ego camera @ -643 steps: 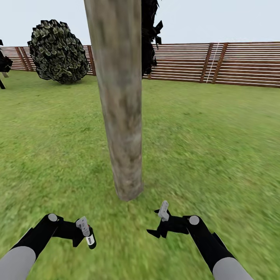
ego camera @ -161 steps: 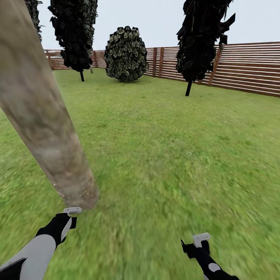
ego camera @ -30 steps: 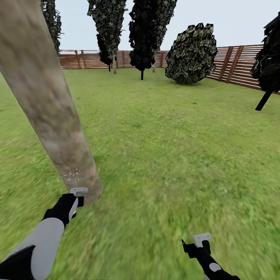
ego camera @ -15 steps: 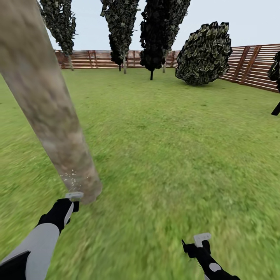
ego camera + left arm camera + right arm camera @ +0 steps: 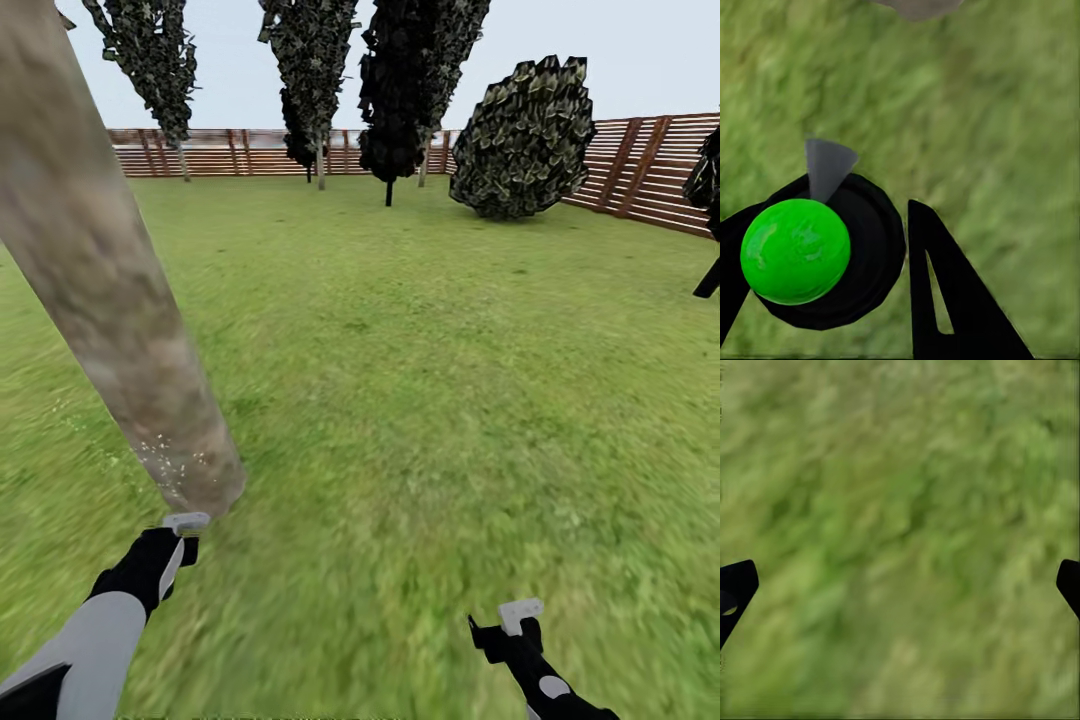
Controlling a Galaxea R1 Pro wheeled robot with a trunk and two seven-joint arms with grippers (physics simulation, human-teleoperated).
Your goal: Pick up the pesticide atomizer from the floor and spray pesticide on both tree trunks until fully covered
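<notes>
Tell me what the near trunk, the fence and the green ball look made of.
Tree trunk: rough matte bark, mottled grey-brown.
Fence: brown wood, by its horizontal slats.
Green ball: probably glossy plastic; it carries bright highlights, held between the left gripper fingers.

A wide green grass lawn (image 5: 420,380) carries everything, running back to a brown slatted wooden fence (image 5: 640,165) along its far and right edges. A thick mottled grey-brown tree trunk (image 5: 110,290) is rooted near the lawn's near left part, leaning in the head view, with tiny white specks (image 5: 165,455) scattered on its base. Toward the far edge stand several dark thin-stemmed trees (image 5: 400,90) and a rounded leafy bush (image 5: 520,140). Another dark tree (image 5: 705,200) stands at the right edge.
</notes>
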